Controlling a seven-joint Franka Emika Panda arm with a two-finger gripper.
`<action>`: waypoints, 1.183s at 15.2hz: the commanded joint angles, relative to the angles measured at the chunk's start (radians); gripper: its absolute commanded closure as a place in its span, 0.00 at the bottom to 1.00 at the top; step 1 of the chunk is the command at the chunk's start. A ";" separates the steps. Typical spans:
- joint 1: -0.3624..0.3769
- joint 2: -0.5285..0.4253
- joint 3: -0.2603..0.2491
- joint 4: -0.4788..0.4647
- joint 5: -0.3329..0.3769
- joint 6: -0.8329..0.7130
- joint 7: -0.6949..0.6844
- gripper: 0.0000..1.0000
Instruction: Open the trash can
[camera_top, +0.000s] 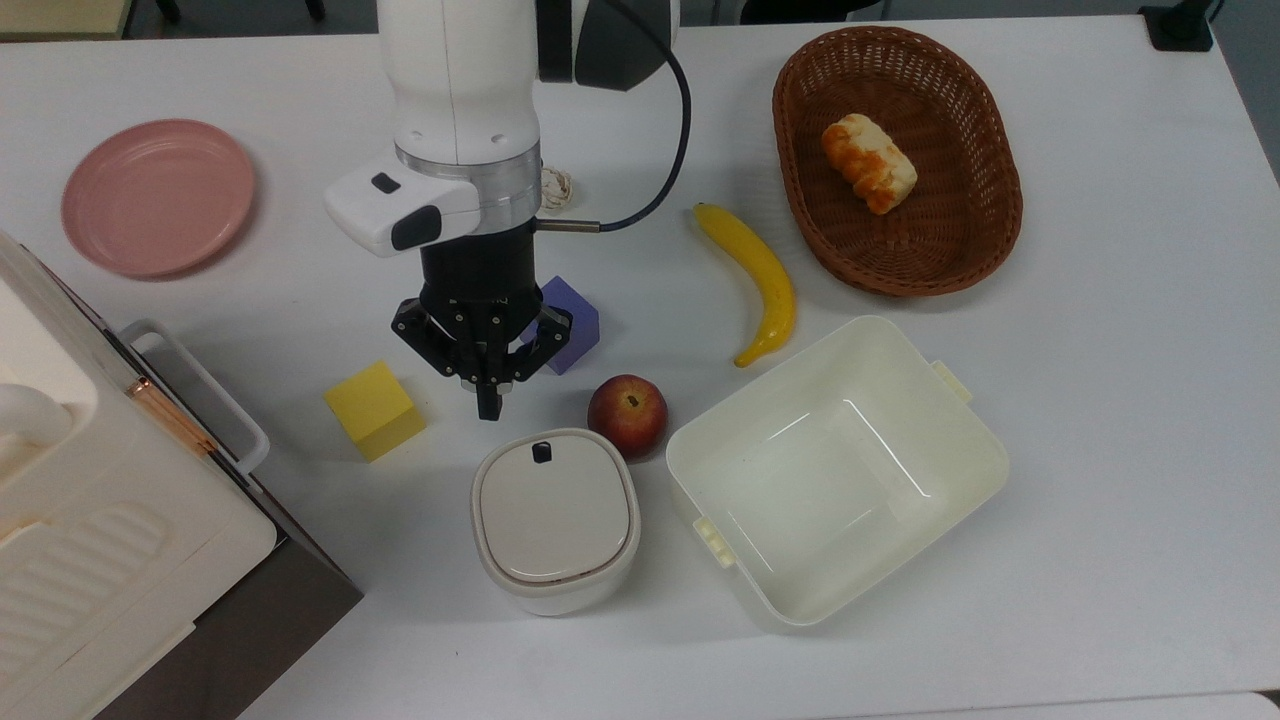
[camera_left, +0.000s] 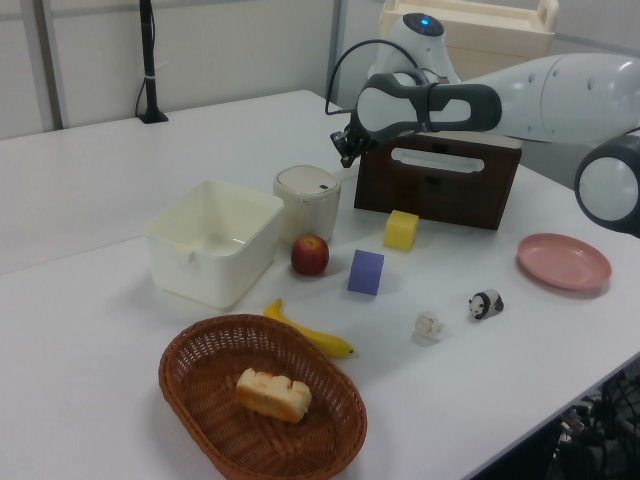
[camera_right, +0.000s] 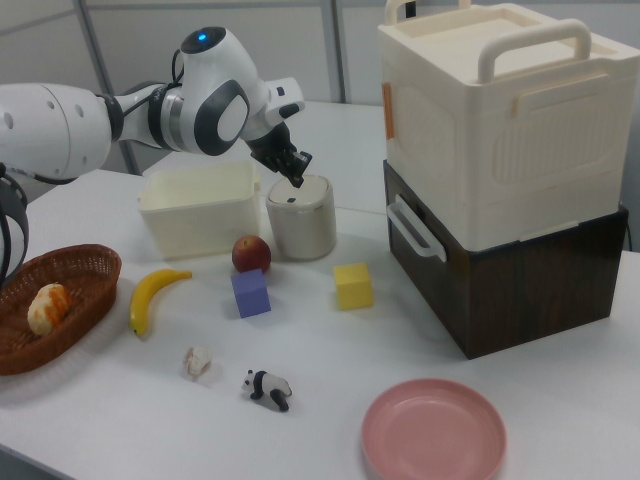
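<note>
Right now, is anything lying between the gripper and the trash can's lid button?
No. In the top view the gripper hangs just short of the trash can; bare table separates its tip from the dark button.

the cream trash can (camera_top: 555, 520) stands upright, its flat lid shut, dark button at the edge.

In the top view you have the trash can (camera_top: 555, 520) between the box stack (camera_top: 110, 520) on the top view's left and the tub (camera_top: 985, 450) on the top view's right. The apple (camera_top: 627, 415) touches the trash can's upper right corner, with the gripper (camera_top: 488, 405) just above its lid. The bread (camera_top: 868, 162) lies in the basket (camera_top: 800, 170).
</note>
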 joint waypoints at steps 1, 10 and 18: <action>0.010 0.026 -0.002 0.024 -0.016 0.015 0.013 1.00; 0.027 0.070 0.015 0.031 -0.014 0.044 0.010 1.00; 0.024 0.084 0.020 0.053 -0.016 0.045 0.010 1.00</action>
